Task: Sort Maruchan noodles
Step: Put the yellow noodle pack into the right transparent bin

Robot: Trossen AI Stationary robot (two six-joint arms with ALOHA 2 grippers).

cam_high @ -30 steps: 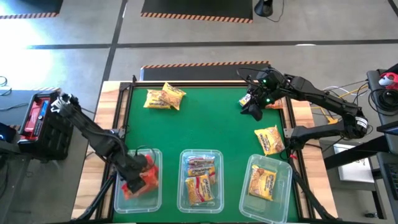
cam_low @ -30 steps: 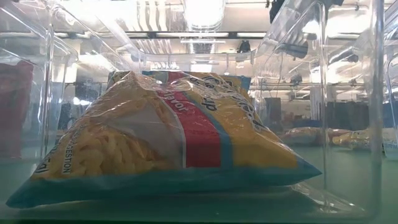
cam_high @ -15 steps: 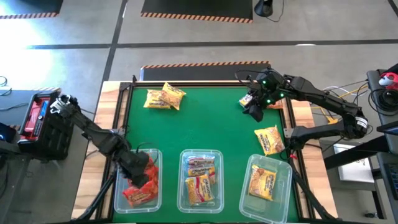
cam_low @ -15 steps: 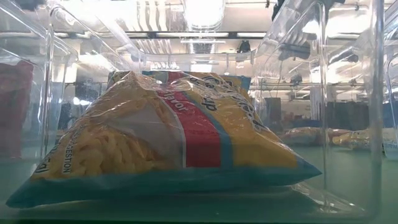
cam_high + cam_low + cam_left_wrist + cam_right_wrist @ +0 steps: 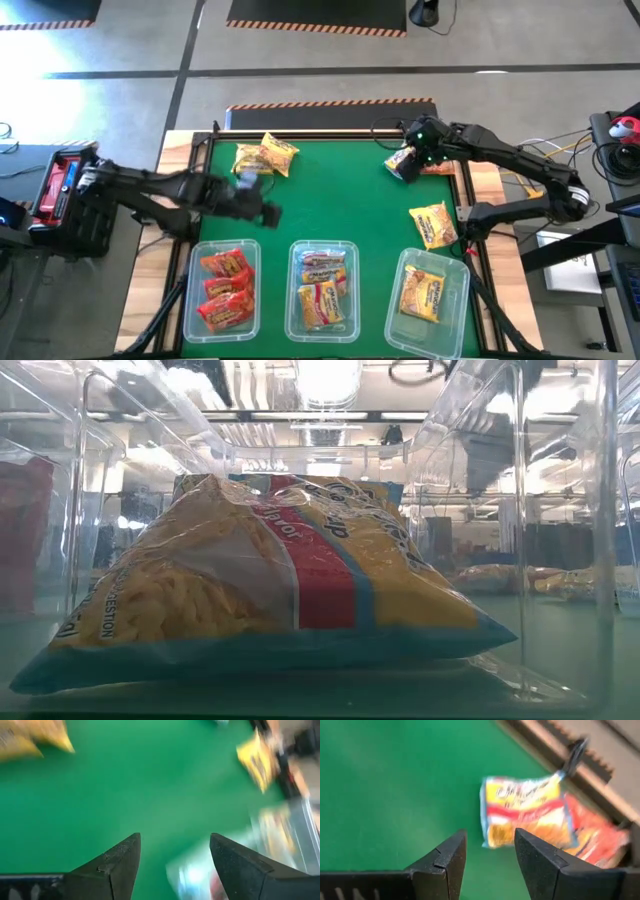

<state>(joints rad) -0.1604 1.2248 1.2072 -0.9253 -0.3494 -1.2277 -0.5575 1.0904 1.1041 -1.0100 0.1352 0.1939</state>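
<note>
Red packets [image 5: 222,288] lie in the left clear tub, yellow-pink ones [image 5: 322,288] [image 5: 280,590] in the middle tub, and a yellow one [image 5: 424,293] in the right tub. Loose on the green mat are two yellow packets [image 5: 265,157] and another yellow one [image 5: 433,224]. At the far right corner lie a yellow-pink packet [image 5: 400,162] [image 5: 527,817] and a red one [image 5: 440,166] [image 5: 595,834]. My left gripper [image 5: 266,212] [image 5: 172,837] hovers open over bare mat beyond the left tub. My right gripper [image 5: 412,150] [image 5: 490,834] hangs open well above the yellow-pink corner packet.
Three clear tubs [image 5: 190,300] [image 5: 292,300] [image 5: 398,300] stand in a row along the near edge. A wooden frame [image 5: 480,185] borders the mat. Open green mat [image 5: 340,195] lies in the middle. A red and black case [image 5: 62,190] sits left of the table.
My left gripper has risen out of the left tub and swung toward the far edge and the right, over the mat; the red packets stay in the tub. My right gripper has come down and shifted slightly toward the far right corner.
</note>
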